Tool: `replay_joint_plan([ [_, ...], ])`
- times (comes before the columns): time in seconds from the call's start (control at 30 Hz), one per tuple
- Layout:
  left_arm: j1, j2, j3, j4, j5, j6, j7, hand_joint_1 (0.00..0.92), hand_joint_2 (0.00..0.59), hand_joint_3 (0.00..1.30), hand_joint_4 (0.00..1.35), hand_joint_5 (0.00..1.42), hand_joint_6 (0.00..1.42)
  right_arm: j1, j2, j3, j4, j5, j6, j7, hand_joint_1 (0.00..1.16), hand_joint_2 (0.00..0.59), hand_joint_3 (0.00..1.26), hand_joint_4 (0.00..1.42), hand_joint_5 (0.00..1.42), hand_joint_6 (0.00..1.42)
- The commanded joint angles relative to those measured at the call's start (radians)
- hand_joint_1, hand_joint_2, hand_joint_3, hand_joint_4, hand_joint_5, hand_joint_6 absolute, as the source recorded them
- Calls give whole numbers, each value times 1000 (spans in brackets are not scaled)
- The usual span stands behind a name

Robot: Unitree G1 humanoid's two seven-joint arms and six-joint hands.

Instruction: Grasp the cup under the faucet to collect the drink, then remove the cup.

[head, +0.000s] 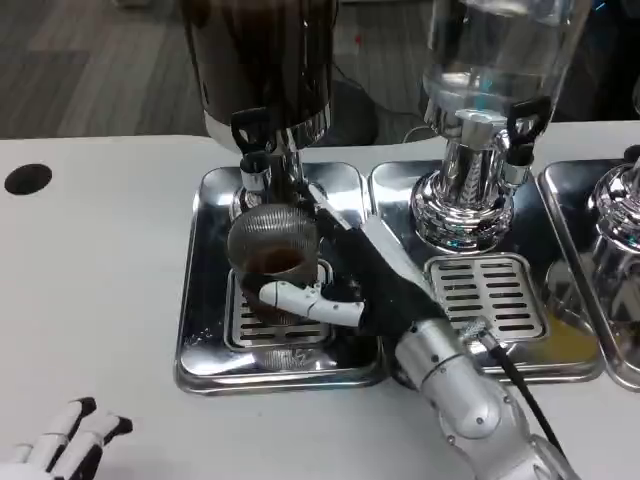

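A clear cup (272, 247) with dark drink in its bottom stands on the drip grille (250, 322) of the left dispenser, right below the black faucet (252, 140). My right hand (345, 270) reaches in from the lower right and grips the cup, its thumb across the cup's front and its other fingers behind the cup's right side. At the bottom left corner is my left hand (70, 437) above the white table, holding nothing, its fingers apart.
The dark drink dispenser (265, 60) stands on a steel tray (200, 300). A clear dispenser (485, 110) stands on a second tray (540, 350) to the right, and a third one (620, 230) at the right edge. A black hole (27, 178) marks the table's left.
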Motion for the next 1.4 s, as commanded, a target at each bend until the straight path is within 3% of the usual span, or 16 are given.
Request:
replay_joint_plan([
  [0.03,18,5,21,5,-18,-8,-12,0,81,288,128,223,427,-19,5,8,22,-7,-8,-7,528,110,27,66,107,0],
  [0.8,43,-3,59,1,-40,-35,-7,0,83,315,151,235,427,-4,23,27,28,-28,-3,-83,582,109,133,158,168,45],
  [1.4,26,-10,72,-13,-47,-42,-37,0,95,336,177,247,440,-9,12,30,50,-53,-5,-108,654,95,193,194,222,82],
])
